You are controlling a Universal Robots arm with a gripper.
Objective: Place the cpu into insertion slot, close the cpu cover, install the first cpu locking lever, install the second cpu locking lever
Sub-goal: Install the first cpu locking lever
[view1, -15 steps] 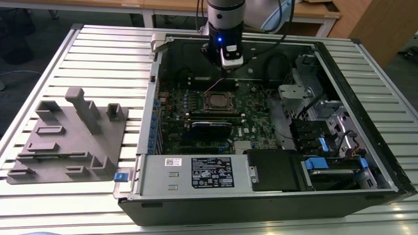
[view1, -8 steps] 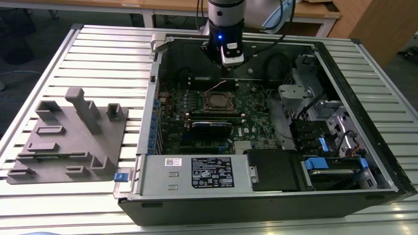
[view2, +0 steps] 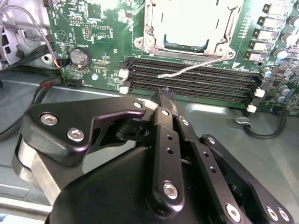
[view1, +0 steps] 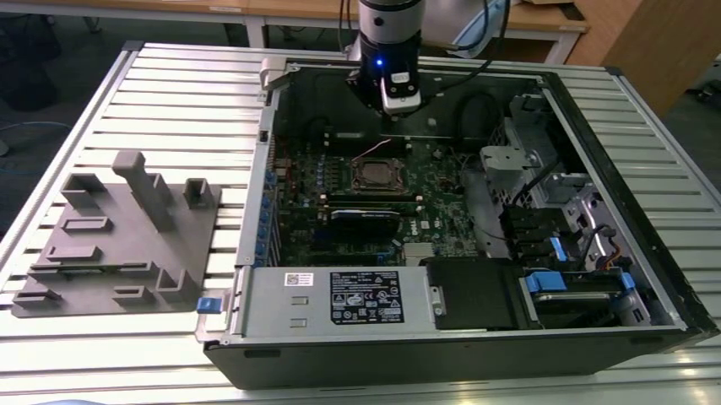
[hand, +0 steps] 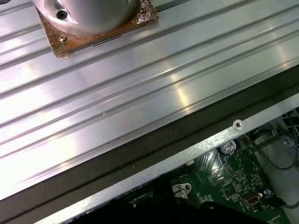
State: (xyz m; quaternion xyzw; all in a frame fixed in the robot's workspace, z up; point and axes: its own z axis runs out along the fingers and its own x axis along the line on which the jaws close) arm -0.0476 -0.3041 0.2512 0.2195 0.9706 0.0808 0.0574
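The insertion slot [view1: 376,175] sits in the green motherboard [view1: 440,219] inside the open computer case. In the second wrist view the cpu [view2: 187,21] lies in the slot, its bright silvery top showing through the window of the cpu cover [view2: 150,25], which lies flat over it. A thin silvery locking lever [view2: 187,70] sticks out from the slot's corner across the black memory slots [view2: 196,79], unlatched. My gripper [view2: 166,93] hovers just off the memory slots, a short way from the slot, fingers shut with nothing between them. The exterior view shows the gripper [view1: 389,118] behind the slot.
Case walls [view1: 265,169] ring the board. A power supply [view1: 338,299] sits at the case's near edge, and drive bays and cables [view1: 563,236] fill the exterior view's right. A grey fixture block [view1: 124,236] stands on the slatted aluminium table [hand: 117,102]. The arm's base plate [hand: 88,23] is bolted there.
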